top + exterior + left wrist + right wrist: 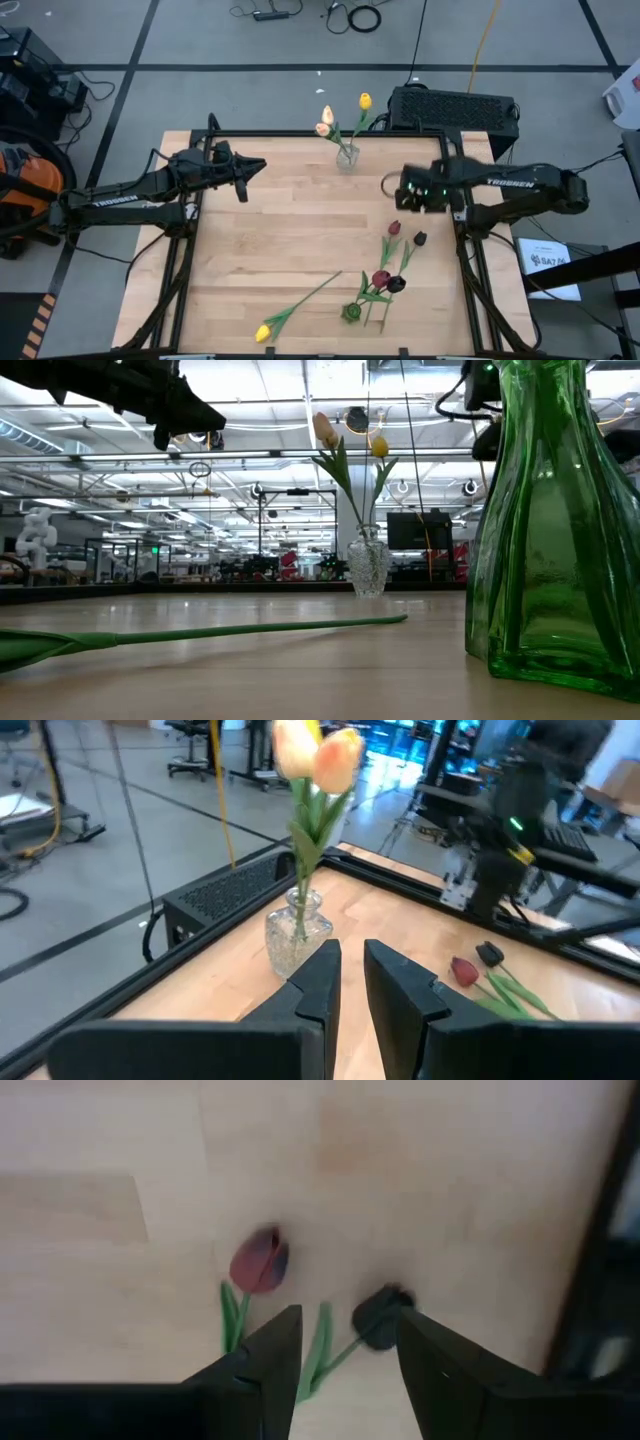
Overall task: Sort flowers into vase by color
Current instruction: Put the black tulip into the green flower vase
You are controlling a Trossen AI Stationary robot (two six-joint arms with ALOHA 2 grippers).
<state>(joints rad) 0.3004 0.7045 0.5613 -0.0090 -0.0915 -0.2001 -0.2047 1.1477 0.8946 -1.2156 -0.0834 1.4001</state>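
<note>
**The right arm moves above the flowers on the bench while the left arm waits**

The right end effector [408, 190] moves over the right side of the bench [280, 250], pointing down. Its fingers [270, 1360] stand partly open and hold nothing. Right under it lie a dark red tulip [259, 1261] and a near-black tulip [377, 1318], flat on the wood and just beside each other.

The left end effector [257, 166] hovers above the far left part of the bench, pointing toward the middle. Its fingers [320, 982] sit close together with only a thin gap, and nothing is between them.

The bench is pale wood with a black frame around its edge. The middle of it is bare, so there is open room between the two arms.

A small clear vase [347, 155] stands at the far edge, in the middle. It holds two peach tulips [325, 121] and one yellow tulip [365, 101].

Near the front, a green vase [352, 311] stands close to more dark flowers [388, 281]. A yellow tulip on the bench [264, 333] lies at the near edge, its long stem [250, 628] pointing toward the green vase.

Behind the bench is a black box [453, 108]. The floor [200, 40] is grey with dark lines and cables.
</note>
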